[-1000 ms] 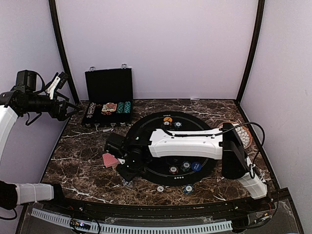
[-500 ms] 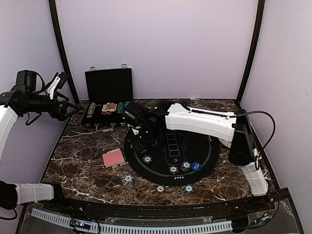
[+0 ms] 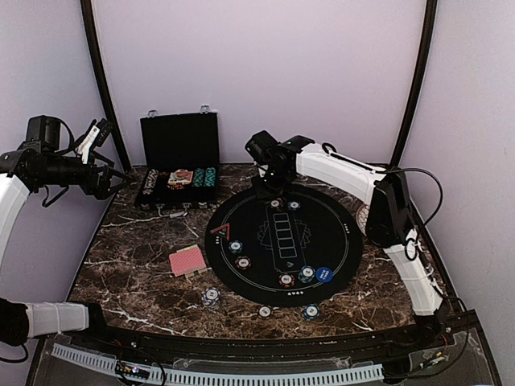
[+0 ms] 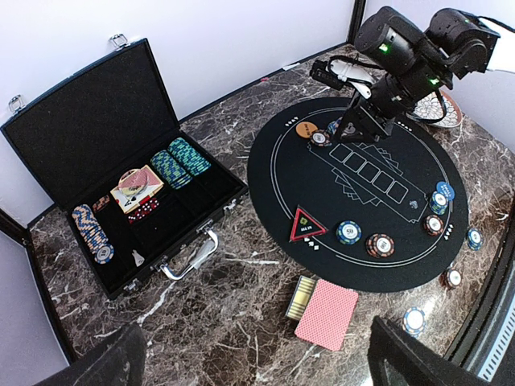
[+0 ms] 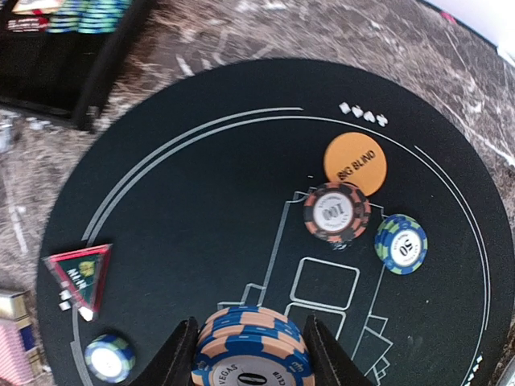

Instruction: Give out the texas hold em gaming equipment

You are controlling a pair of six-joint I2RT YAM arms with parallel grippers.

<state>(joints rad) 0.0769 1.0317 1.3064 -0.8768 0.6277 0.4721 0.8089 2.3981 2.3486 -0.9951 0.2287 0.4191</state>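
Dark veined marble table [image 3: 137,265] under lilac walls, with a round black felt mat [image 3: 322,233] at its middle. My right claw [image 5: 251,347] hangs over the mat's far side, its two fingers pinching a stack of blue-and-orange chips [image 5: 251,334] from both sides. Just ahead of that stack on the felt lie the orange disc [image 5: 355,163], a dark chip [image 5: 336,211] touching it, and a blue-green chip [image 5: 401,243] beside that. The red-backed deck [image 3: 187,262] rests on bare marble left of the mat, well apart from my right claw. My left claw [image 3: 96,138] is raised at the far left beside the black case [image 3: 179,153], fingers spread wide and empty.
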